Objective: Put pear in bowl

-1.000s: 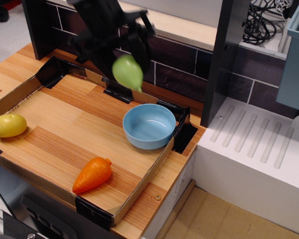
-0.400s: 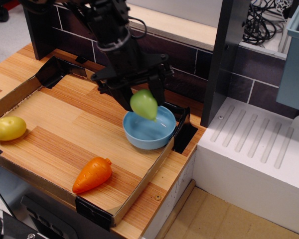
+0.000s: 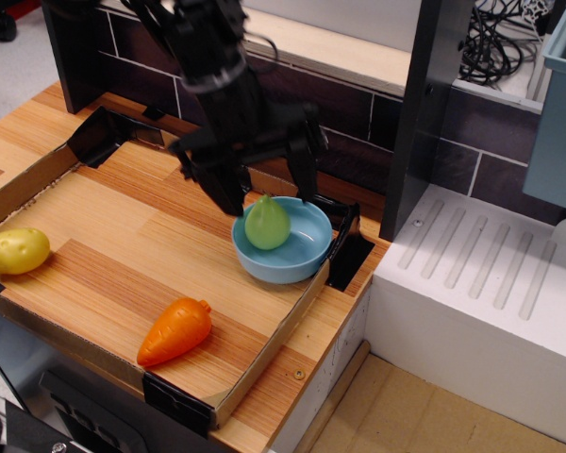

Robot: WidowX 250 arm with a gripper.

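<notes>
Pear [image 3: 267, 224] sits in the bowl [image 3: 302, 267], the hand [image 3: 264, 193] spread apart above it. Lifting carelessly could clip it out.

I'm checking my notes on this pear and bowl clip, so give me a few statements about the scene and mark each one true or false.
1. The pear sits inside the light-blue bowl. True.
2. The gripper is clamped shut on the pear. False: its fingers are spread wide, one on each side above the pear.
3. The orange carrot lies inside the bowl. False: it lies on the wooden tray floor, nearer the camera than the bowl.
4. The yellow fruit rests near the tray's left edge, far from the bowl. True.
5. The bowl is tipped on its side. False: it stands upright, opening upward.
</notes>
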